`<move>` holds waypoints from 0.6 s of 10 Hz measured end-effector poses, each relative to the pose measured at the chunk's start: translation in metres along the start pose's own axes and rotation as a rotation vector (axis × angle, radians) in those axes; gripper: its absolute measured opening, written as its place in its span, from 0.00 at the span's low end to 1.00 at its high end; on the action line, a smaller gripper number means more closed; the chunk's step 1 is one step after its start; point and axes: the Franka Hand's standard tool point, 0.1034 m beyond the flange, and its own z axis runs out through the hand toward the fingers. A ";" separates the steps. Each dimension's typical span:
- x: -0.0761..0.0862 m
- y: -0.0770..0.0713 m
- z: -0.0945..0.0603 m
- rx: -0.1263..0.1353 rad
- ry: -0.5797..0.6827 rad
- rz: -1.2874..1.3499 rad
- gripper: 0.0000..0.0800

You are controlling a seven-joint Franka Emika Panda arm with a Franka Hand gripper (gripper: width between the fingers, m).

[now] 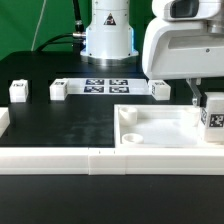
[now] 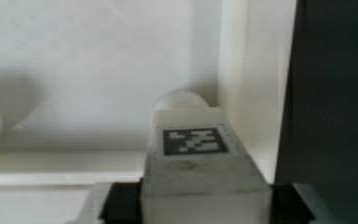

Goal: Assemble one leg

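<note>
The gripper [image 2: 202,203] is pinching the leg [image 2: 194,150]. In the wrist view its two dark fingers [image 2: 115,202] press against opposite sides of the white block, and the black-and-white tag faces the camera. In the exterior view the leg [image 1: 213,113] hangs under the big white hand at the far right edge of the picture, low over the right end of the tray [image 1: 150,137]. The wrist view shows the leg's far end close to a rounded spot [image 2: 190,99] on the tray floor, just beside a raised wall; I cannot tell whether the leg touches the tray. The tray lies on the black table [image 1: 60,122], near the exterior view's right. Behind it, three more small white blocks [image 1: 58,89] stand in a loose row across the table, well apart from each other. The marker board [image 1: 107,86] lies between two of them, in front of the arm's base [image 1: 107,40]. A long white rail [image 1: 80,161] runs along the table's near edge.
</note>
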 end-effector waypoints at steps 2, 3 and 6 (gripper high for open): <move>0.000 0.000 0.000 0.007 0.004 0.196 0.37; -0.001 -0.001 0.001 0.006 0.011 0.312 0.37; 0.000 -0.001 0.001 0.016 0.016 0.595 0.37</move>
